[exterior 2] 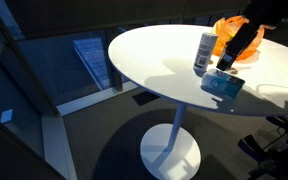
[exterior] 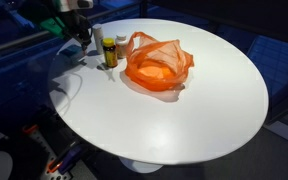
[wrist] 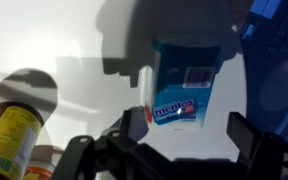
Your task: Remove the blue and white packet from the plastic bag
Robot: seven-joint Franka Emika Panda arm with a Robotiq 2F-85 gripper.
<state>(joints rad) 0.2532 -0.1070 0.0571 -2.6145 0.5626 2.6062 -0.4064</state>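
Blue and white packet [wrist: 184,85] lies outside the orange bag [exterior: 156,62], apart from it — gripper [wrist: 169,150] spread wide above, apparently empty. Lifting away carelessly could topple the bottle [exterior 2: 203,52] beside the bag.

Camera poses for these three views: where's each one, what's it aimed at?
Exterior view: sits high, looks down onto white table, orange bag centred; gripper at far edge.
Exterior view: sits above table height, looks down across tabletop and floor; gripper above blue and white packet.
Wrist view: down on packet; fingers at bottom.
Shared: both exterior views show bag, gripper.
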